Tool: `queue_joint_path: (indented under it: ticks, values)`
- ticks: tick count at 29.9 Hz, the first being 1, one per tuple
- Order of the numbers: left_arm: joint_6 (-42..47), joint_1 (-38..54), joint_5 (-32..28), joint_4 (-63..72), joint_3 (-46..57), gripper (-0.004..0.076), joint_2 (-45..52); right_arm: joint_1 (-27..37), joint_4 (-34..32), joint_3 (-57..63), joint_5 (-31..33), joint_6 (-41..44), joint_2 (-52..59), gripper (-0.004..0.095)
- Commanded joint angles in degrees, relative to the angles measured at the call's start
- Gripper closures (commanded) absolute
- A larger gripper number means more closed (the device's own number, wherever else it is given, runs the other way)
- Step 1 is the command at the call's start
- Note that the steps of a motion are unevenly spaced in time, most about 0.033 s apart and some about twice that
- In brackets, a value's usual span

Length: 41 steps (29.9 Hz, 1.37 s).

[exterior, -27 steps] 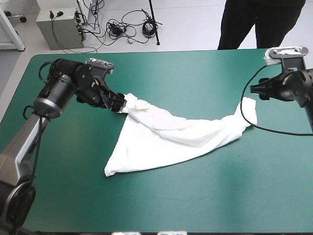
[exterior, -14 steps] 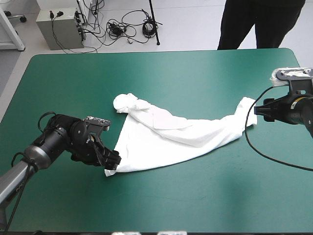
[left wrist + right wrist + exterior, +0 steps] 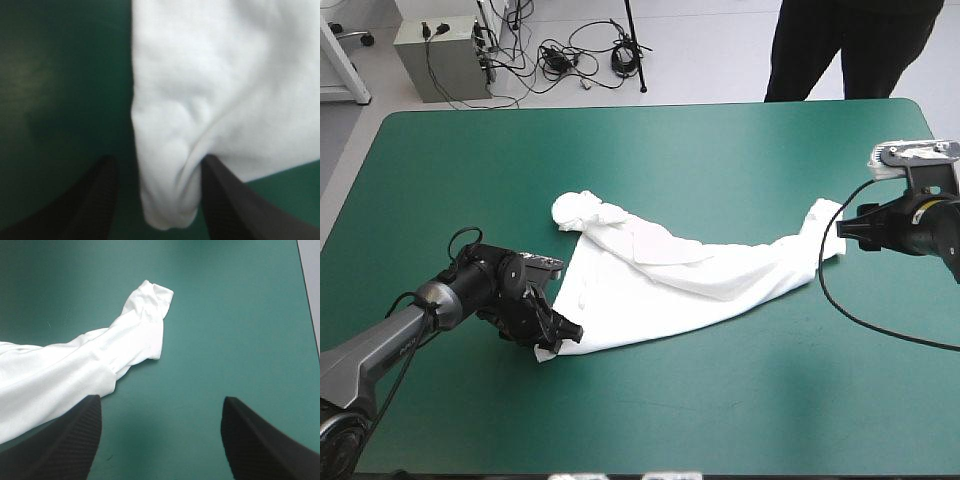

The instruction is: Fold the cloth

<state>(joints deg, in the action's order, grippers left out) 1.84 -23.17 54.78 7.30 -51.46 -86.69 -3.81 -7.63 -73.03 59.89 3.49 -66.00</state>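
Now, the white T-shirt (image 3: 670, 275) lies loosely spread on the table (image 3: 720, 150) w/ its teal-green cover, roughly mid-table. It makes a crumpled, roughly three-cornered shape. One corner is a bunched knot toward the far left. A long twisted tail runs out toward the table's right edge. The third corner sits nearest the front edge, left of ctr. As far as the high view shows, the whole garment rests on the cover.

The left gripper (image 3: 563, 335) is at that near corner, its arm reaching in low from the left. In the left wrist view its black fingers (image 3: 97, 200) stand apart, not clamped. The rounded, wrinkled corner of the shirt lies btwn them. One finger's inner edge meets a fold of the cloth, but can't tell if it actually presses on it. A strip of bare cover separates the other finger from the cloth.

The right gripper (image 3: 842, 228) hovers well above the table by the end of the tail, near the table's right edge. Its fingers (image 3: 65, 440) are spread wide, w/ only bare cover btwn the tips. The tail's end lies ahead of the gripper, off toward one finger, and the band of cloth runs on past that finger's side. No contact w/ the shirt shows in either view.
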Motion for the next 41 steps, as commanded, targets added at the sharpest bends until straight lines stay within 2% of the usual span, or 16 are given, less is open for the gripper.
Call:
queue_joint_path:
  ticks: [1,5,8,11,17,26,31,34,37,41]
  values:
    - [1.19,-2.45,-1.69,1.04,-0.91,0.0471,0.61,0.26,-2.46,-0.84,-3.21,-0.10,-0.06,0.0277]
    - [1.59,-5.07,-2.62,0.93,-0.91,0.0628,0.61,0.47,-5.73,1.88,-4.83,4.81,-3.45,0.0277]
    - [1.57,-6.25,-4.06,0.80,-0.91,0.0731,0.61,0.94,-5.67,3.39,-7.35,5.95,-7.68,0.0277]
    - [1.71,-6.48,-4.44,0.94,-0.91,0.0733,0.61,1.83,-4.38,3.15,-10.70,5.99,-13.70,0.0277]
    - [1.71,-6.48,-4.04,1.03,-0.91,0.0733,0.61,2.90,-1.59,1.07,-11.53,5.36,-25.31,0.0278]
    - [2.03,-6.48,-2.44,1.03,-1.02,0.0733,0.61,3.84,0.66,0.64,-15.57,4.03,-33.03,0.0306]
    - [2.92,-6.48,-2.44,1.18,-1.02,0.0733,0.61,3.84,2.94,0.64,-15.96,1.88,-36.32,0.0404]
    - [3.07,-6.48,-2.36,1.18,-1.02,0.0733,0.61,3.84,5.58,0.64,-15.96,-0.55,-38.23,0.0499]
    - [3.07,-6.48,-1.88,1.18,-1.02,0.0733,0.61,3.84,7.09,0.64,-15.84,-1.78,-39.87,0.0630]
    - [3.07,-6.48,-1.62,1.08,-1.02,0.0733,0.61,3.84,7.63,0.64,-16.36,-1.78,-40.99,0.0861]
